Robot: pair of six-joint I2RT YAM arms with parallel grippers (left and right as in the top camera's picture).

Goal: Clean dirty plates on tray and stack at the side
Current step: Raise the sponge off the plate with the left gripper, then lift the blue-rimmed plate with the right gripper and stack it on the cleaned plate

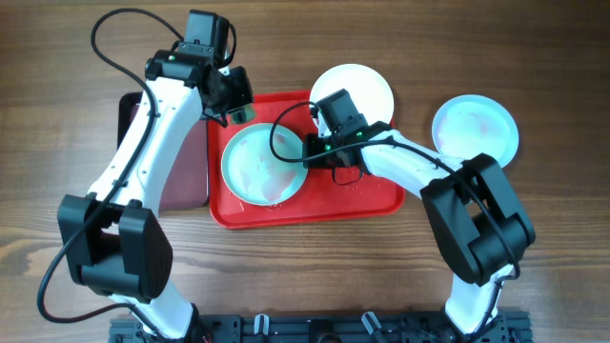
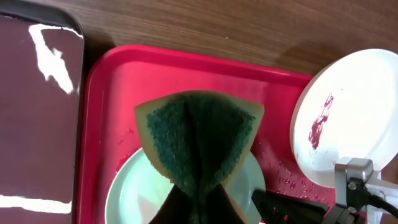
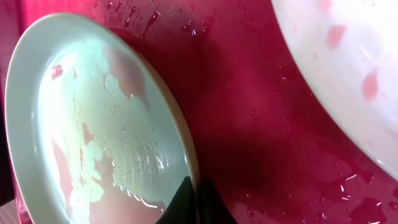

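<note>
A pale blue plate (image 1: 259, 164) lies on the red tray (image 1: 362, 195). My right gripper (image 1: 307, 152) is shut on its right rim; the wrist view shows the fingers (image 3: 194, 202) pinching the wet plate (image 3: 93, 118). My left gripper (image 1: 236, 112) is shut on a folded green sponge (image 2: 199, 137) and holds it over the plate's far edge (image 2: 134, 193). A white plate (image 1: 367, 88) with a red sauce streak (image 2: 320, 121) rests on the tray's far right corner. A second pale blue plate (image 1: 475, 129) lies on the table to the right.
A smaller dark maroon tray (image 1: 186, 162) with a black rim lies left of the red tray, also in the left wrist view (image 2: 37, 112). Water drops dot the red tray (image 2: 286, 180). Bare wooden table (image 1: 534, 238) surrounds everything.
</note>
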